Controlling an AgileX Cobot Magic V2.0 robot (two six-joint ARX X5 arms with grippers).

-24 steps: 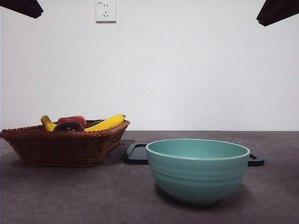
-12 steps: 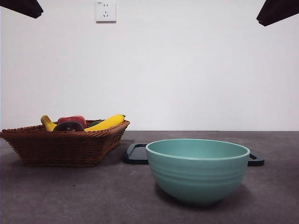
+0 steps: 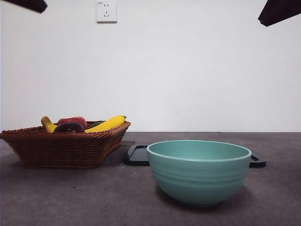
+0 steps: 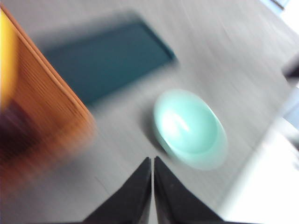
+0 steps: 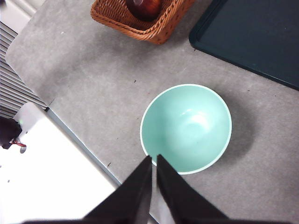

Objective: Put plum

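Front view: one wicker basket (image 3: 66, 146), one green bowl (image 3: 199, 171), one dark tray (image 3: 137, 155). In the basket lie two yellow bananas (image 3: 107, 124), one red fruit (image 3: 73, 121) and the plum (image 3: 69, 127), dark and glossy.

Left wrist view, blurred: left gripper (image 4: 153, 163) closed, empty.

Right wrist view: right gripper (image 5: 154, 161) closed, empty, above the bowl.

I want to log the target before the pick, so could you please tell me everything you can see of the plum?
The plum is a small, rounded fruit with dark maroon, glossy skin. It lies in the wicker basket, only its top showing above the rim in the front view. A red fruit sits behind it and a banana beside it. No gripper touches it; whether it touches its neighbours cannot be told.
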